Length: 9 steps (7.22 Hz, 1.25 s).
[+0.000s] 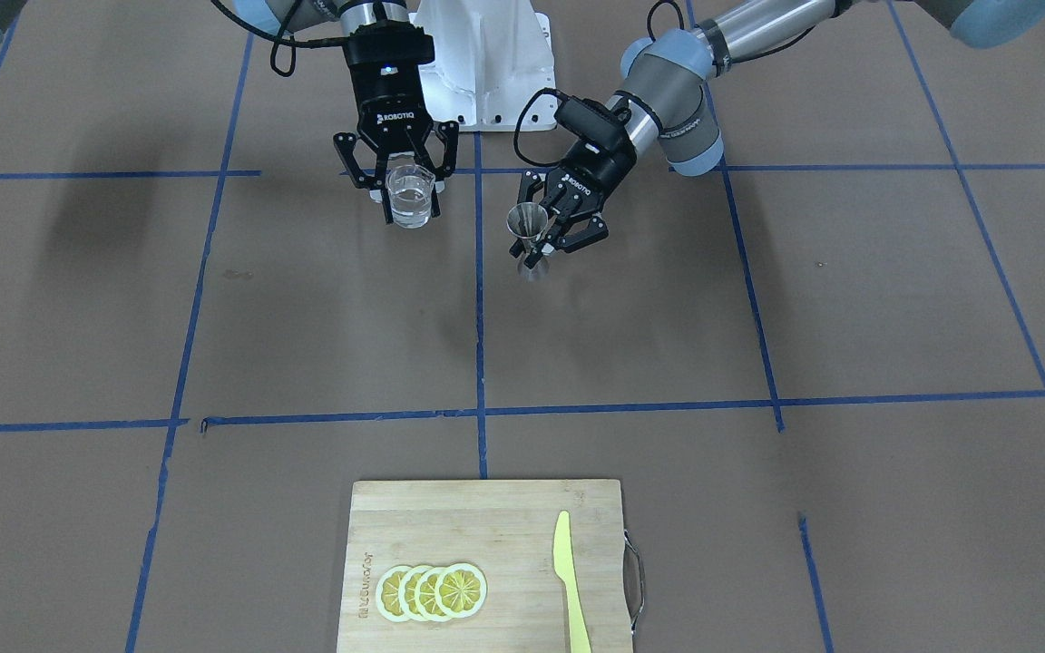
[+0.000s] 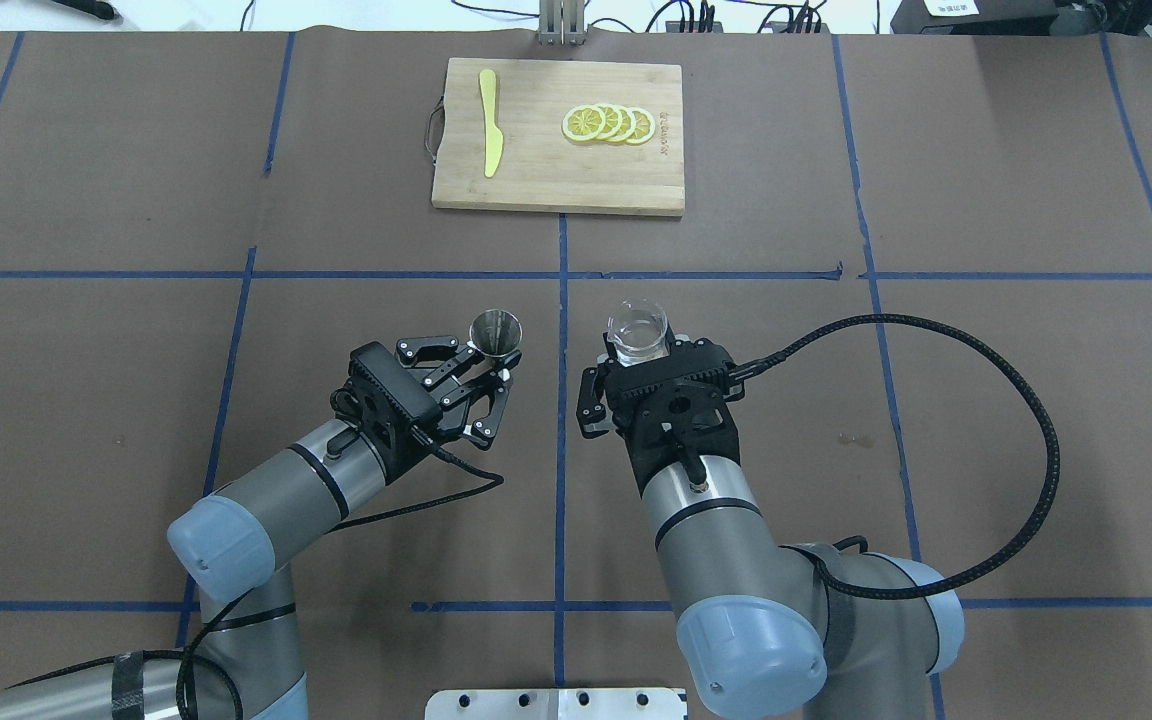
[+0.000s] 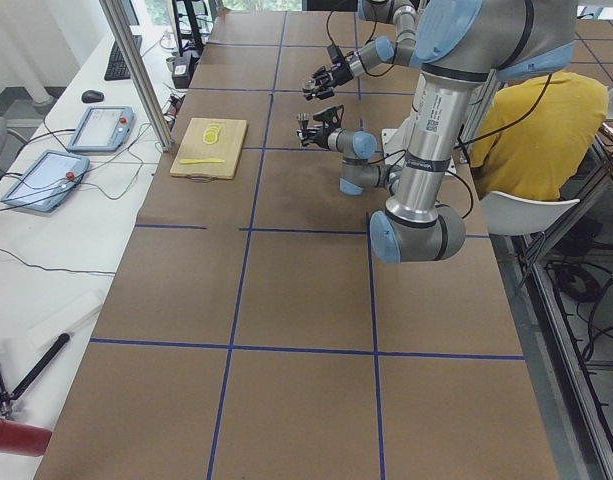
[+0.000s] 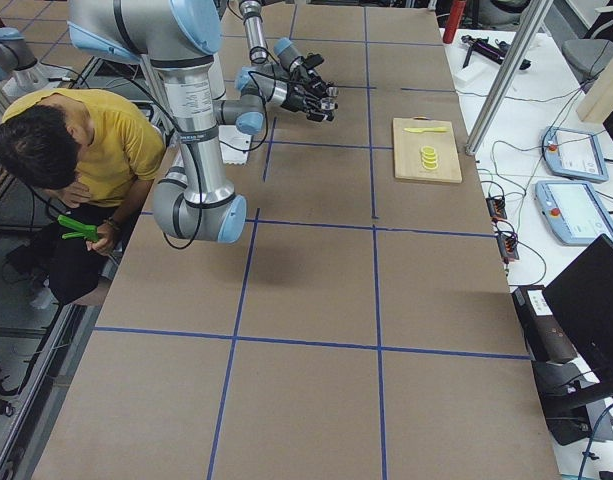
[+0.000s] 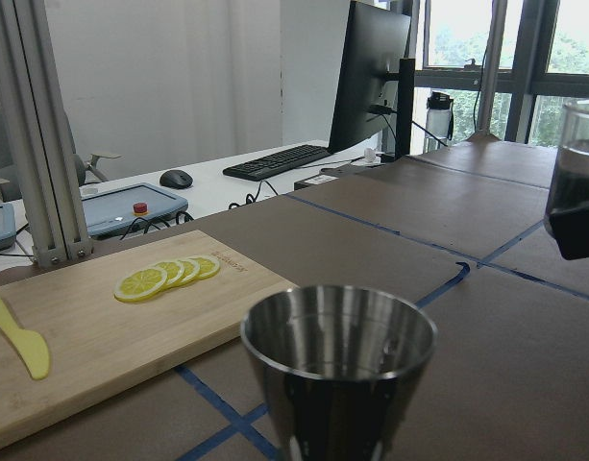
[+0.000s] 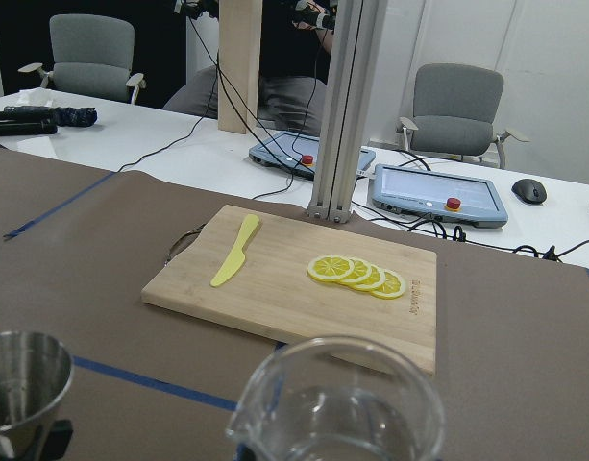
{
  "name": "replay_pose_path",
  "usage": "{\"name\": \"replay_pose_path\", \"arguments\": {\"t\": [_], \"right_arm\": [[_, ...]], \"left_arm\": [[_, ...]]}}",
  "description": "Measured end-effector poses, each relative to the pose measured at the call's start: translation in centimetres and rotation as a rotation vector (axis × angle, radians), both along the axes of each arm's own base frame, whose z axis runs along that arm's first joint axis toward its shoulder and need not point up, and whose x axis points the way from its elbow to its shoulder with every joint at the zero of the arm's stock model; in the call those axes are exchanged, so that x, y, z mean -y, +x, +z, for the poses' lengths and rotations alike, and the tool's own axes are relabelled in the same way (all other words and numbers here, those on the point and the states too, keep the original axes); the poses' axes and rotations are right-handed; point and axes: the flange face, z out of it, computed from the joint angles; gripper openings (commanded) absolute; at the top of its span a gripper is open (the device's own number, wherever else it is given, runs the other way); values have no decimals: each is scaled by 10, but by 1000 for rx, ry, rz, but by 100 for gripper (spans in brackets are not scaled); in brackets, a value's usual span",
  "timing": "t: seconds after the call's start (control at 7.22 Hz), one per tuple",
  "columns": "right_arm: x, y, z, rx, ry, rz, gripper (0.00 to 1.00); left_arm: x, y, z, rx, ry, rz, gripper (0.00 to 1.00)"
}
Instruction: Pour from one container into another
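Observation:
A clear glass beaker (image 1: 411, 195) holding clear liquid stands upright in my right gripper (image 1: 411, 207), which is shut on it. It also shows from above as the beaker (image 2: 636, 332) just ahead of the right gripper (image 2: 640, 356), and close up as the beaker (image 6: 337, 408). A steel jigger (image 1: 529, 231) is held upright in my left gripper (image 1: 548, 238), shut on its narrow waist. From above, the jigger (image 2: 494, 335) sits just left of the centre tape line, a hand's width from the beaker. The jigger (image 5: 337, 370) looks empty inside.
A wooden cutting board (image 2: 536, 180) lies at the far middle of the table, carrying lemon slices (image 2: 608, 124) and a yellow knife (image 2: 490, 135). The robot base (image 1: 484, 63) is behind the grippers. A person in a yellow shirt (image 4: 96, 150) sits beside the table.

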Motion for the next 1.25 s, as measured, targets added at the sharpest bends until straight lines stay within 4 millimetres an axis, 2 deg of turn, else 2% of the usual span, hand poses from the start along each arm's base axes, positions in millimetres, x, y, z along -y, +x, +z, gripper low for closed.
{"name": "replay_pose_path", "arguments": {"t": [0.69, 1.25], "right_arm": [[10, -1, -16, -109, 23, -6, 0], [15, -3, -39, -212, 53, -22, 0]], "left_arm": [[-2, -1, -6, -15, 16, 0, 0], [-6, 11, -17, -19, 25, 23, 0]]}}
